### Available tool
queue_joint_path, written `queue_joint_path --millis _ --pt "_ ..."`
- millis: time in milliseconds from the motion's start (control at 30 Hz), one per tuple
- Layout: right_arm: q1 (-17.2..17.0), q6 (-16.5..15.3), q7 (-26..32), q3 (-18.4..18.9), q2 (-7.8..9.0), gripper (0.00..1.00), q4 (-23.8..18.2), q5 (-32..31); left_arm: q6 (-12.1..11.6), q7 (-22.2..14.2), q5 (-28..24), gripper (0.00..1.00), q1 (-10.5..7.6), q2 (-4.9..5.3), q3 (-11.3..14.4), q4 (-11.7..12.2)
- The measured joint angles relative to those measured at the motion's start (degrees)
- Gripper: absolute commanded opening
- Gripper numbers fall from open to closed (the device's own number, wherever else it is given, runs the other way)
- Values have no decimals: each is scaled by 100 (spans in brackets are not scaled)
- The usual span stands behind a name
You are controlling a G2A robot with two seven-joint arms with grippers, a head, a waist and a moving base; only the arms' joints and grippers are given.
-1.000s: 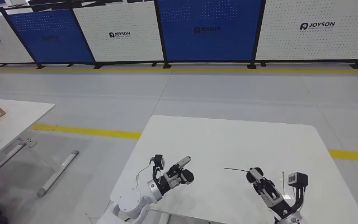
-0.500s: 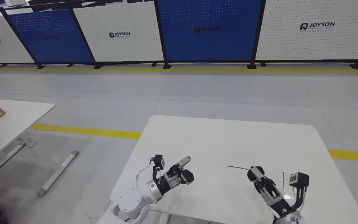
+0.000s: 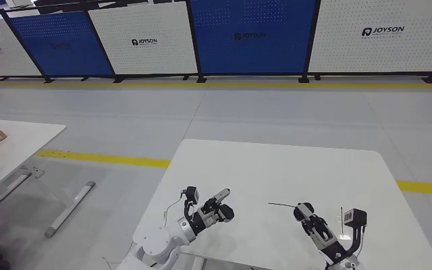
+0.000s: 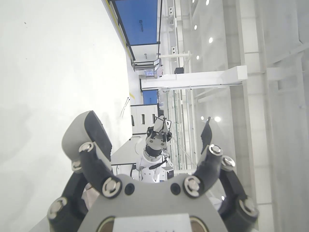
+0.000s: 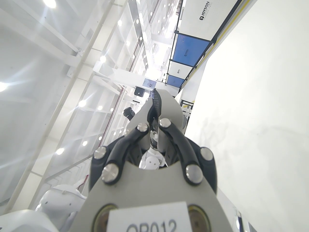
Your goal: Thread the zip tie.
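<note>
A thin black zip tie sticks out sideways from my right gripper, which is shut on one end of it just above the white table, near the front right. In the right wrist view the right gripper has its fingers pressed together. My left gripper is held at the front left of the table, open, about a hand's width from the tie's free tip. The left wrist view shows the left gripper with its fingers spread and nothing between them, and the right gripper farther off.
The table's front edge lies close under both arms; its wide bare top stretches behind them. A second white table stands off to the left across the floor. Blue and white pegboard panels line the back.
My right gripper has shifted slightly left and toward the front edge, carrying the zip tie with it. The left arm has stayed still.
</note>
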Motion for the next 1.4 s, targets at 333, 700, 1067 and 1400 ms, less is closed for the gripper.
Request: queue_joint_path --millis 333,700,1067,1400 --pt "0 0 0 0 0 0 0 0 0 0 0 100 0 0 0 0" --pt "0 0 0 0 0 0 0 0 0 0 0 100 0 0 0 0" --pt "-36 -59 1093 359 51 0 264 880 0 0 0 100 0 0 0 0" --pt "-32 -53 1050 349 48 0 263 804 11 -19 -39 100 -7 -5 50 -24"
